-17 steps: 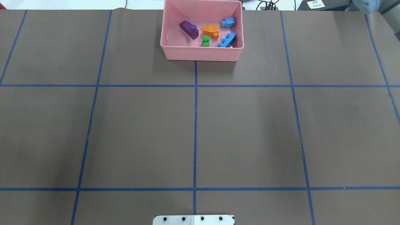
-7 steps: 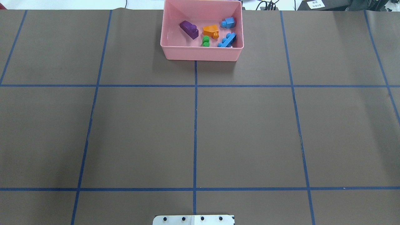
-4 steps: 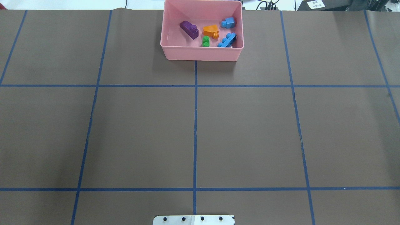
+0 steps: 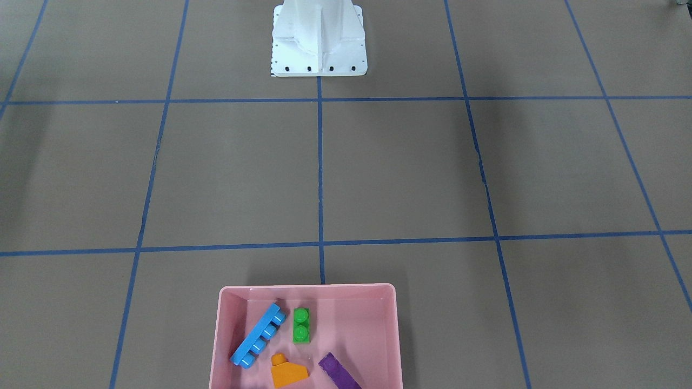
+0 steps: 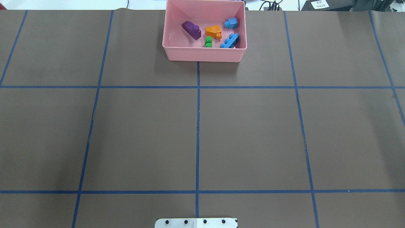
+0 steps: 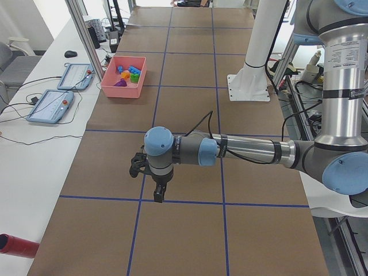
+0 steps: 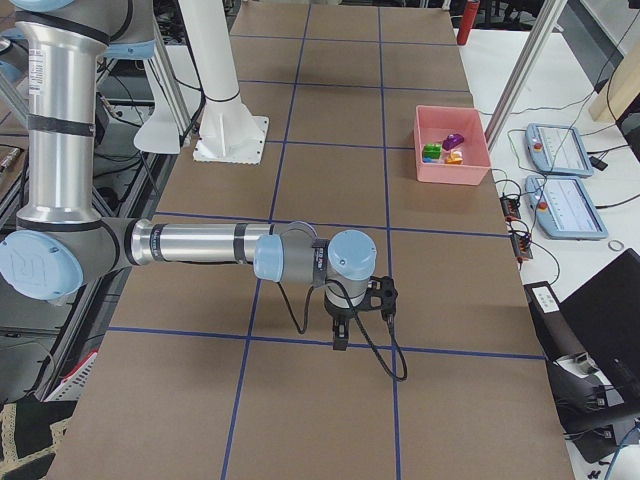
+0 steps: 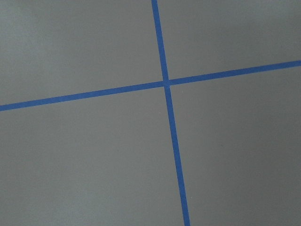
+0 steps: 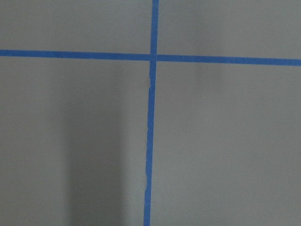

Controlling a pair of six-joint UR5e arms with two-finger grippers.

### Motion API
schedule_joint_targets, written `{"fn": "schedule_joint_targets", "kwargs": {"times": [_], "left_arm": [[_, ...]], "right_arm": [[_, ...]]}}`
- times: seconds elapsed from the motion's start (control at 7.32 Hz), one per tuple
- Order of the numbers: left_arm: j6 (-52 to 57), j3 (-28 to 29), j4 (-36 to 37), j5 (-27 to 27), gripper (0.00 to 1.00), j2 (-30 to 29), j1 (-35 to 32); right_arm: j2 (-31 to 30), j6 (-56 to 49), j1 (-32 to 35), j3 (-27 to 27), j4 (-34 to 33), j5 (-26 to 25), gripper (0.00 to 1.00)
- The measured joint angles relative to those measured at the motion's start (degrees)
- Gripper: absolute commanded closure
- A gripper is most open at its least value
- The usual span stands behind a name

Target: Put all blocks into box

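The pink box stands at the far middle of the table. In it lie the long purple brick, the orange sloped brick, the small blue brick, the long blue brick and the green brick. The front-facing view shows the box with several of them. My left gripper and right gripper show only in the side views, hanging above bare table far from the box. I cannot tell whether they are open or shut.
The white metal base stands at the near middle edge. Blue tape lines grid the brown table. Two control pendants and cables lie on the white bench beyond the box. A red cylinder lies at the table's left end.
A bluish shape at the top right corner has left the overhead view. The box and bricks have not moved.
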Motion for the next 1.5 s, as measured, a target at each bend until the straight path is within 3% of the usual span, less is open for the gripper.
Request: {"fn": "schedule_joint_targets", "kwargs": {"times": [0.41, 1.5], "left_arm": [[0.07, 0.09, 0.0, 0.28, 0.0, -0.01, 0.06], [-0.09, 0.18, 0.02, 0.33, 0.0, -0.47, 0.08]], "right_arm": [[-1.96, 1.18, -0.61, -0.83, 6.06, -0.01, 0.0], [-2.12, 1.69, -0.53, -1.25, 7.99, 0.0, 0.0]]}}
